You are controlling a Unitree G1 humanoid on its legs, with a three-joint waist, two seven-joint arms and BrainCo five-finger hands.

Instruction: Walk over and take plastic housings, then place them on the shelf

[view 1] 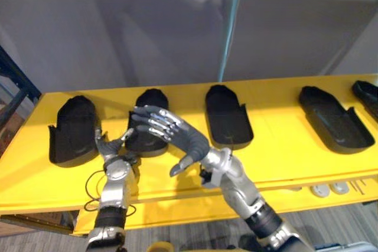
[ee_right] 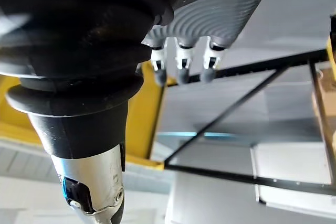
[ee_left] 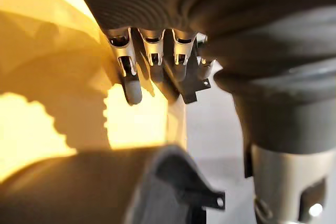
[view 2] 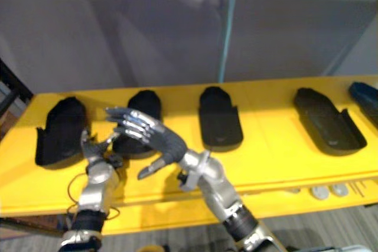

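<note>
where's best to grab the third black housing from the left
Likely pinch the third housing by a raised side wall at its near end, coming from the front edge of the yellow surface: that end faces the robot and has a low curved wall, while the far end is a rounded dome. The right hand hovers closest.

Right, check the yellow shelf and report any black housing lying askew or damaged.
The black plastic housing second from right lies slanted on the yellow shelf, unlike the straight middle housing. Nothing looks damaged.

No legible text, labels, numbers, signs on plastic housings (view 1: 229,116) or yellow shelf (view 1: 277,146).
</note>
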